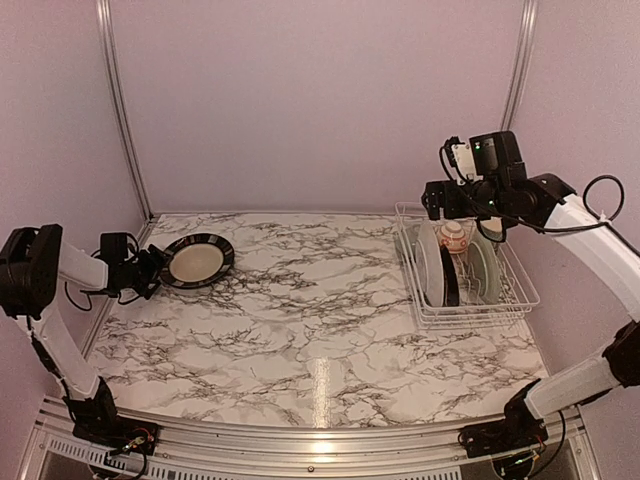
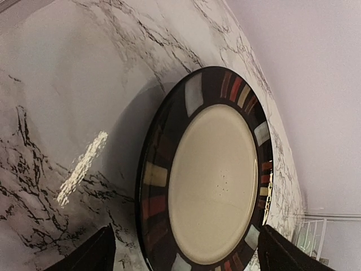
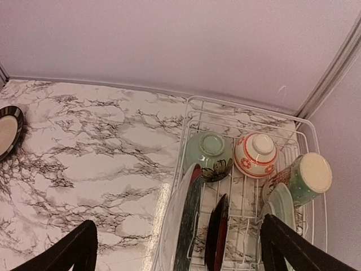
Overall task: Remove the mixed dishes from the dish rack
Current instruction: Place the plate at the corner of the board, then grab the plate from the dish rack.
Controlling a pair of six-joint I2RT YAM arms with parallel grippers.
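Observation:
The black-rimmed plate (image 1: 198, 260) with a cream centre lies flat on the marble table at the far left. My left gripper (image 1: 153, 270) is open just beside its near-left rim. In the left wrist view the plate (image 2: 214, 175) lies ahead, between my spread fingertips (image 2: 84, 257). The white wire dish rack (image 1: 480, 318) stands at the right. It holds upright plates (image 3: 183, 226), a dark red plate (image 3: 217, 234), a pale green plate (image 3: 279, 206), a green bowl (image 3: 208, 149), a red-and-white bowl (image 3: 255, 155) and a mug (image 3: 304, 178). My right gripper (image 1: 432, 203) hovers open and empty above the rack's far end.
Lilac walls with metal posts close in the table at the back and sides. The rack (image 3: 248, 107) sits close to the right wall. The black-rimmed plate (image 3: 8, 130) shows at the left edge of the right wrist view.

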